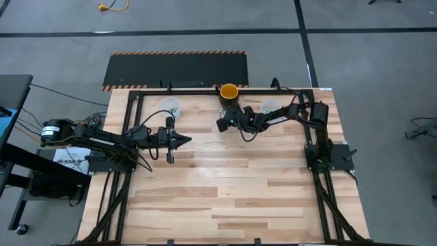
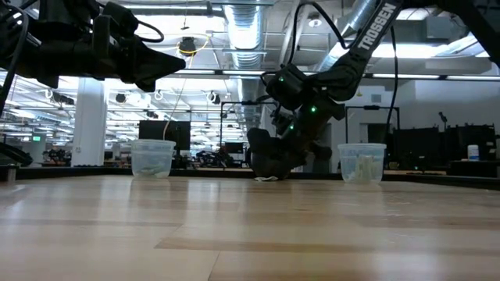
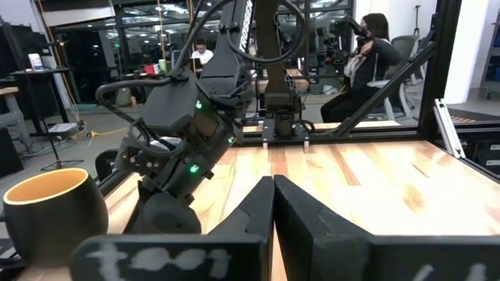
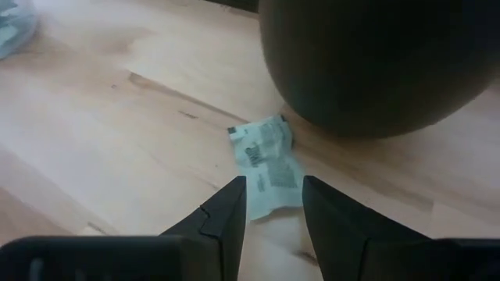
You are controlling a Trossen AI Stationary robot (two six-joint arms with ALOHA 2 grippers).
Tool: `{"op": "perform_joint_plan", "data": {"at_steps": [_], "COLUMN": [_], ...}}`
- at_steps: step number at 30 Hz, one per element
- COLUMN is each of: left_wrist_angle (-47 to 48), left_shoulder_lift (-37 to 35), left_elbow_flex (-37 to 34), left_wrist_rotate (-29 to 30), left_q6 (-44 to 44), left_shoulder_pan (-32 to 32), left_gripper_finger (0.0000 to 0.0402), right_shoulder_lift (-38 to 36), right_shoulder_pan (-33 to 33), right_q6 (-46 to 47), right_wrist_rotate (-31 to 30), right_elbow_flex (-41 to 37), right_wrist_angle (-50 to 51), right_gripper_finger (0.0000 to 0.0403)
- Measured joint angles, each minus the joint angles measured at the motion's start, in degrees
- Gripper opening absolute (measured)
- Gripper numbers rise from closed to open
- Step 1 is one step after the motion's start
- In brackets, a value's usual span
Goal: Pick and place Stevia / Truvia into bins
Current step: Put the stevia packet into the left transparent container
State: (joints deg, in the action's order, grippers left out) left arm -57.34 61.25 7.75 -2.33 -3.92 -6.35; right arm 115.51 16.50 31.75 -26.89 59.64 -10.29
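One light green and white Stevia sachet lies flat on the wood table, its far end against the foot of the dark cup with the yellow inside. My right gripper slants down over it, open, one fingertip on each side of the sachet's near end. It reaches in from the table's right. Two clear bins stand near the far edge, one on the left and one on the right; the right bin holds sachets. My left gripper hovers level and shut at mid-left. My right gripper has its fingertips beside the sachet's near end, coming slantwise from above. I cannot tell whether they touch the paper. The sachet lies on the table.
The yellow cup stands at the middle of the far edge, close in front of my right gripper. A black frame rail runs along the far and side edges. People sit in the room beyond the table. The near half of the wood is bare.
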Motion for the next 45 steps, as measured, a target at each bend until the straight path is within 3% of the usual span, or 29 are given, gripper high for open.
{"op": "perform_joint_plan", "data": {"at_steps": [21, 27, 45], "left_wrist_angle": [-0.20, -0.28, -0.42], "left_shoulder_lift": [0.00, 0.00, 0.00], "left_elbow_flex": [0.00, 0.00, 0.00], "left_wrist_rotate": [-0.04, -0.05, -0.13], "left_q6": [2.15, 3.27, 4.44], "left_shoulder_pan": [0.00, 0.00, 0.00], "left_gripper_finger": [0.0000, 0.0000, 0.0000], "right_shoulder_lift": [0.04, 0.08, 0.08], "right_shoulder_pan": [2.42, 2.41, 3.54], "right_q6": [-0.66, -0.91, -3.61], "right_wrist_rotate": [2.52, 2.79, 5.23], "right_elbow_flex": [0.01, 1.87, 1.90], "right_wrist_angle": [0.04, 5.05, 6.63], "right_gripper_finger": [0.0120, 0.0120, 0.0120]}}
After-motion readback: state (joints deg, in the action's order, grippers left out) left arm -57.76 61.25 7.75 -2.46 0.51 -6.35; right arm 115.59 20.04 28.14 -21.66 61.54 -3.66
